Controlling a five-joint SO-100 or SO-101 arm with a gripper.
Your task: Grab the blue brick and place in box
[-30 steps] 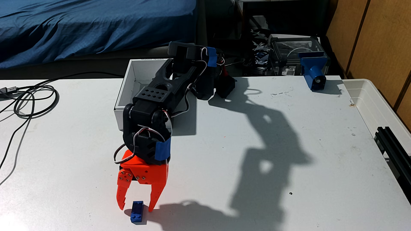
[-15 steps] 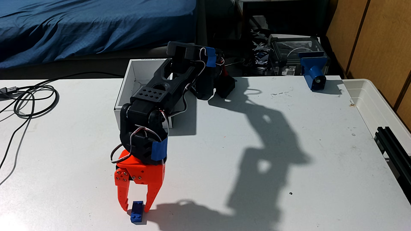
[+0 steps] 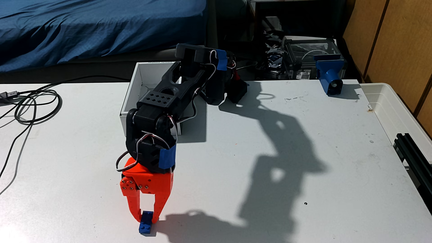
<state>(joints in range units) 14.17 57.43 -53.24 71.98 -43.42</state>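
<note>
- Nearest, at the front edge of the table [image 3: 304, 144]: the blue brick [image 3: 145, 222], small, glossy moulded plastic, round studs on top, long axis running near to far. It lies on the tabletop between your fingertips.
- Over it: the gripper [image 3: 146, 219], orange printed plastic with layered matte faces, silvery screw heads at the knuckle, and tapering fingers. The jaws are narrowed onto the far half of the brick, each tip at or against a long side; whether they already pinch firmly cannot be told.
- Step in hand, as judged: securing the grasp. Squeeze squarely on the flat long sides, check that the brick does not twist, then lift straight up before you swing away. The hold sits toward one end, so expect the near end to droop if your grip is light.
- Middle distance: black arm links, matte printed, with a perforated cover, loose grey wires and blue tape patches [image 3: 167, 158].
- Behind the arm: the box [image 3: 134, 93], white cardboard, open-topped, thin straight walls, well apart from the brick.
- Far left: coiled dark cables [image 3: 35, 105].
- Far right: a blue printed bracket [image 3: 329, 74] and a translucent tub [image 3: 397, 109].
</note>
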